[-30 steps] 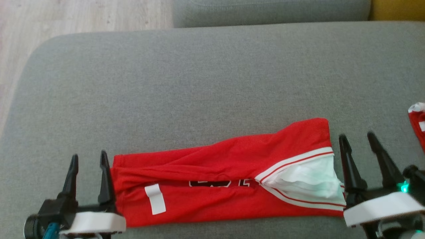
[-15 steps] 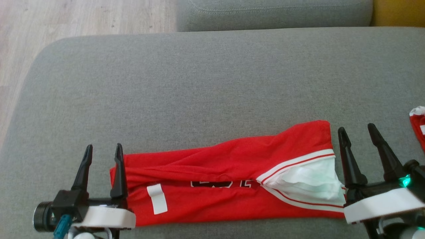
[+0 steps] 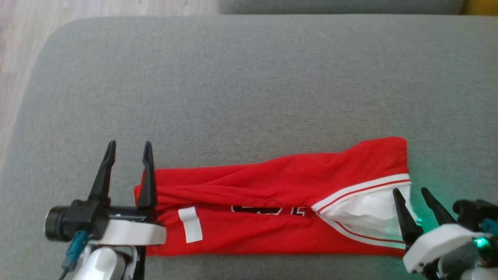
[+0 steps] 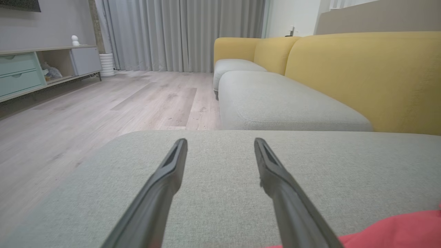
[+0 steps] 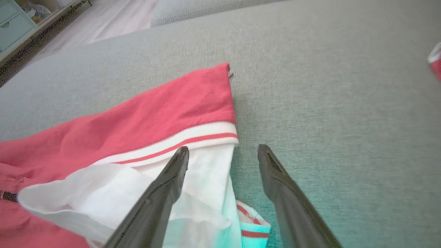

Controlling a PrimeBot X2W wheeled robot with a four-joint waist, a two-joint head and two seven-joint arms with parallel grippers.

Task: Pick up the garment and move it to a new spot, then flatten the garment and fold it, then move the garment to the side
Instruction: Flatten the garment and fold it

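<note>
The red garment [image 3: 272, 210] lies folded into a long strip across the near part of the grey sofa cushion [image 3: 249, 89], with white trim and white lining at its right end. My left gripper [image 3: 129, 144] is open at the strip's left end, its right finger over the red edge. In the left wrist view the left gripper [image 4: 220, 141] points over bare cushion and the garment [image 4: 396, 230] shows at the lower right. My right gripper [image 3: 410, 190] is open at the white end. There the right gripper [image 5: 224, 148] straddles the garment [image 5: 155, 113] edge: left finger over the lining, right finger over the cushion.
The cushion's rounded left edge drops to a wooden floor [image 3: 15, 58]. A second grey cushion [image 4: 275, 100] and yellow backrests [image 4: 361, 75] lie beyond. Another piece of red and white cloth [image 5: 436, 62] sits on the cushion to the right.
The head camera has shifted. My left gripper has moved forward along the garment's left end. My right gripper has moved down at the garment's white end.
</note>
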